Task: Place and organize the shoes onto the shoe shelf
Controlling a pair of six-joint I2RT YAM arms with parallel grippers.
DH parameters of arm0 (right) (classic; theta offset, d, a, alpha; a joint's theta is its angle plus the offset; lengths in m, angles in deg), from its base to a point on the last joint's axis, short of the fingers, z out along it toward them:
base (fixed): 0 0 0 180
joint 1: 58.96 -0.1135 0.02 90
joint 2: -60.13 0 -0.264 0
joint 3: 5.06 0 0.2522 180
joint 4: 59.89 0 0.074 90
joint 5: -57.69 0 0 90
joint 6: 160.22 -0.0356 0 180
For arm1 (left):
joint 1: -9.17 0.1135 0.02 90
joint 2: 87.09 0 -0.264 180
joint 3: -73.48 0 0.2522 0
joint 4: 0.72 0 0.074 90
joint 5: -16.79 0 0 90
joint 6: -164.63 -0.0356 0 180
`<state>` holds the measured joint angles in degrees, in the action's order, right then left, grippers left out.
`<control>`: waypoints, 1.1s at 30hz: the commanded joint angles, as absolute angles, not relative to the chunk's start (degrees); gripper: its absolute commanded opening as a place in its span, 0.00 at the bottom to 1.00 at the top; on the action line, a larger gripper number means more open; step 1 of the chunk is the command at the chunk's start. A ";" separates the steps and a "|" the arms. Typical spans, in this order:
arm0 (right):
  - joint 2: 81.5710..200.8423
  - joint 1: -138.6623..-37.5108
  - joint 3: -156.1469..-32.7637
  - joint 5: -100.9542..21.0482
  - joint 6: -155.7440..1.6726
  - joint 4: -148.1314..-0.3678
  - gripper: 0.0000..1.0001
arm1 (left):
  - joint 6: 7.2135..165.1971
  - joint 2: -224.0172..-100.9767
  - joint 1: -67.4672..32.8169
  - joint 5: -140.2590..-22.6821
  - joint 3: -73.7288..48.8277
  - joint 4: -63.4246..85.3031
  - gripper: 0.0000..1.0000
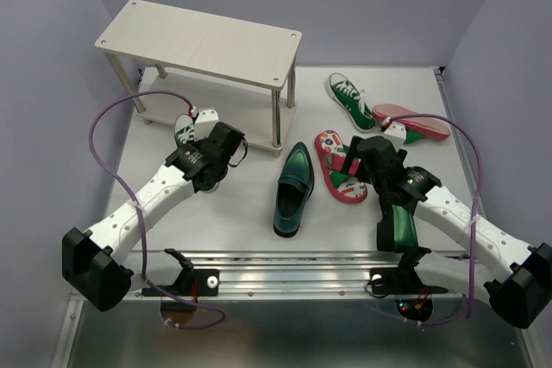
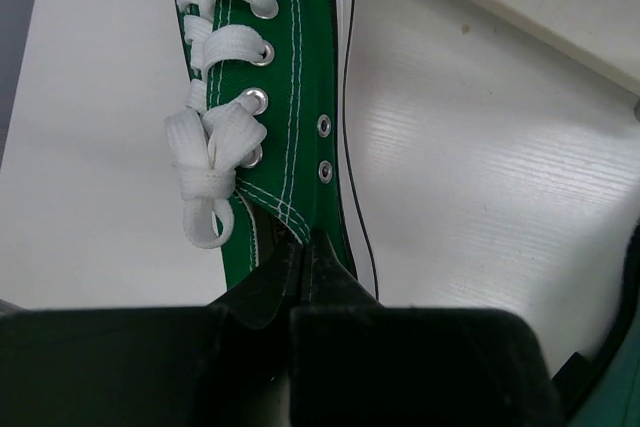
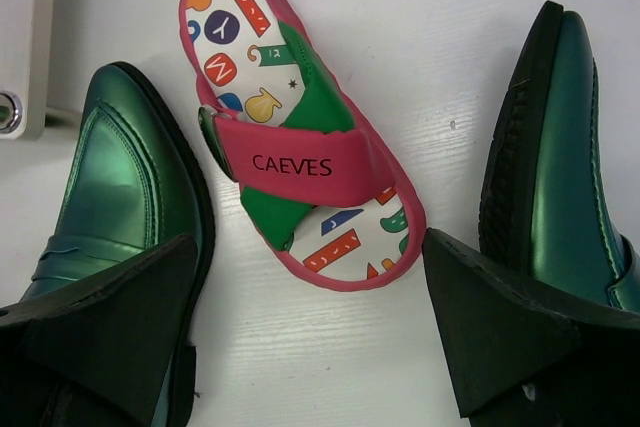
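Note:
A green canvas sneaker (image 2: pixel 290 97) with white laces is held up above the table in front of the shoe shelf (image 1: pixel 203 40). My left gripper (image 2: pixel 305 247) is shut on the edge of its opening; from above it (image 1: pixel 197 134) covers most of that sneaker (image 1: pixel 183 129). My right gripper (image 3: pixel 310 317) hangs open over the heel end of a red flip-flop (image 3: pixel 300 157), its fingers (image 3: pixel 500 327) either side and apart from it. A glossy green loafer (image 1: pixel 293 189) lies to the left of that flip-flop (image 1: pixel 339 170). The other loafer (image 1: pixel 397 226) lies on its side under the right arm.
A second sneaker (image 1: pixel 349 96) and a second flip-flop (image 1: pixel 412 122), red sole showing, lie at the back right. Both shelf boards are bare, and the shelf's front right leg (image 1: pixel 278 118) stands close to the left gripper. Purple walls enclose the table.

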<state>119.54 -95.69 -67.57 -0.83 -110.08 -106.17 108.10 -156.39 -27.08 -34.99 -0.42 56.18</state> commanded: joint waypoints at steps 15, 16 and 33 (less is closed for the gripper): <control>119.37 -95.52 -70.59 -1.11 -108.63 -103.45 1.00 | 74.20 -158.98 -27.21 -40.94 -4.01 27.64 0.00; 119.02 -95.52 -70.50 -1.28 -108.46 -103.45 1.00 | 72.62 -159.59 -27.21 -41.13 -3.65 25.63 0.00; 114.97 -95.52 -69.71 -0.76 -110.30 -106.43 1.00 | 64.08 -166.72 -26.25 -42.62 3.12 6.10 0.00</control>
<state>116.99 -95.69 -67.92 -1.31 -109.64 -106.30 65.19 -166.77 -26.73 -44.57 4.91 15.59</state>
